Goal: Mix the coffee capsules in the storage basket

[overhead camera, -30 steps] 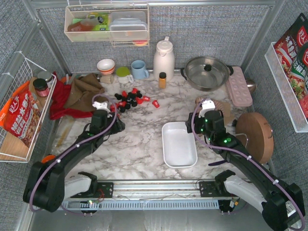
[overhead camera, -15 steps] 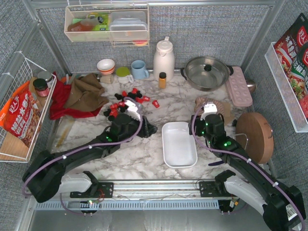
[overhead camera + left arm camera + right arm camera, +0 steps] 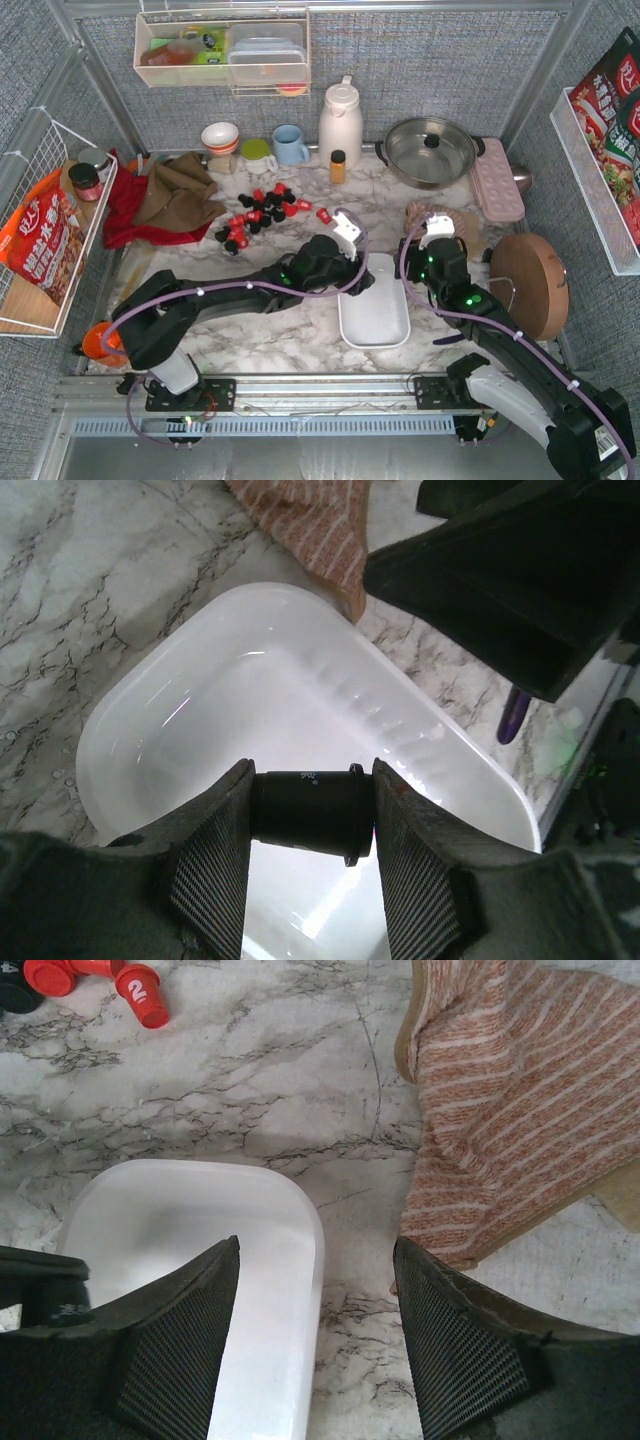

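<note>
"The table point(image 3: 270, 320) had a marble-patterned top, and grey fabric walls point(image 3: 420, 70) stood around it. What was the left gripper point(image 3: 310, 825) doing?"

"It was clamped on one black capsule point(image 3: 305, 802), which lay sideways between the pads. It held the capsule over the inside of the storage basket point(image 3: 170, 700)."

"And the right gripper point(image 3: 315, 1260)?"

"Its jaws stood apart with nothing between them. They hung over the basket's right rim, just beside a striped cloth point(image 3: 500, 1110)."

"Where did the basket sit?"

"Toward the near edge of the table, about midway along it. The other coffee capsules point(image 3: 262, 210), red and black, lay in a loose cluster toward the far edge, left of centre. One red capsule point(image 3: 324, 214) lay a little apart on their right."
</note>
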You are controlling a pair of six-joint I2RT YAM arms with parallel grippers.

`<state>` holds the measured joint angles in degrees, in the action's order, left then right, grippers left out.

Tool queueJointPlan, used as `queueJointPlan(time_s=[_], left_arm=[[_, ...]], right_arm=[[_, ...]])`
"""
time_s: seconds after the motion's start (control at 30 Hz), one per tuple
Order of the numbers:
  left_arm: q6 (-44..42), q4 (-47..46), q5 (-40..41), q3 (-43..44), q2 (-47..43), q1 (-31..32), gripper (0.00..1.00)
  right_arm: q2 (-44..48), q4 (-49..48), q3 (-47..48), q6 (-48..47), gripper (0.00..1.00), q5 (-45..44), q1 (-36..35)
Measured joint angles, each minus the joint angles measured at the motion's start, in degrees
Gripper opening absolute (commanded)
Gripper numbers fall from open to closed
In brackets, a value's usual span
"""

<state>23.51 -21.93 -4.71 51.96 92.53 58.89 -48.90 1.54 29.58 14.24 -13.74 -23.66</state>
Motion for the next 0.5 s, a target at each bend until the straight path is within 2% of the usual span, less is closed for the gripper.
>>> queueJointPlan(time_s=[0.07,0.1,0.13,0.17,0.2,0.43,0.47,0.5], left_arm=[[-0.61,1.49,1.64,1.40,1.46,0.70,0.51],[-0.79,2.40,2.32,1.77,1.88,0.98,0.59],[-0.79,2.97,3.15,1.92,2.08,1.09,0.74],[-0.96,3.43,3.76,1.95,2.10,1.14,0.94],[-1.11,3.72,4.70,1.92,2.10,1.14,0.99],[-0.96,3.72,10.03,-0.96,-1.73,1.79,0.99],[-0.92,3.63,11.50,-1.84,-3.06,1.81,0.99],[-0.68,3.56,13.38,-2.71,-4.44,1.79,0.99]], right_arm=[[0.35,-0.02,-0.02,0.00,0.67,-0.31,0.04],[0.52,-0.07,-0.11,0.00,0.67,-0.46,0.04],[0.68,-0.11,-0.22,0.00,0.67,-0.61,0.04],[0.83,-0.28,-0.44,0.00,0.67,-0.68,0.04],[0.94,-0.33,-0.59,0.00,0.67,-0.83,0.04],[0.94,-0.42,-0.63,0.00,0.70,-1.07,0.04],[0.94,-0.42,-0.63,0.00,0.72,-1.16,0.04],[0.94,-0.42,-0.63,0.00,0.82,-1.33,0.04]])
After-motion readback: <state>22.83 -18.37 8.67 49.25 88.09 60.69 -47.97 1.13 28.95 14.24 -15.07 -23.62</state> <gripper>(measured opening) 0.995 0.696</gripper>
